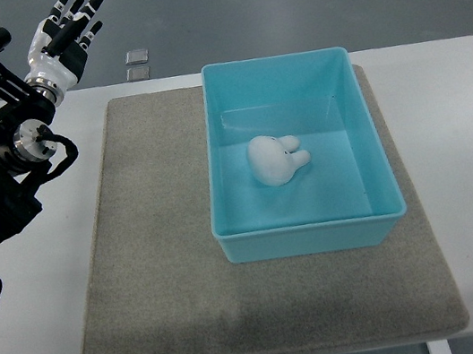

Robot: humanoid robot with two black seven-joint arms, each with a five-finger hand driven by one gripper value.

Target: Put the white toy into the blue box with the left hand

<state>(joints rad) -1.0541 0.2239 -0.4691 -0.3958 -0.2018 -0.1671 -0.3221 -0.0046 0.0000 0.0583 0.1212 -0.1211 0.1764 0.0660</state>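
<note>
The white toy (275, 159) already lies inside the blue box (369, 155), near its middle, long axis pointing toward the tabletop's right edge. The left hand (67, 33) hovers beyond the far-left corner, fingers (86, 6) spread, holding nothing, well apart from it.

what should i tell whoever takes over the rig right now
Left hand: raised past the table's far left corner, fingers spread, holding nothing.
Right hand: not in view.
White toy: lying on the floor of the blue box, near its middle.
The box sits on the grey mat.
Done: toy is in the box, hand clear.
Left: nothing visible to do.
</note>
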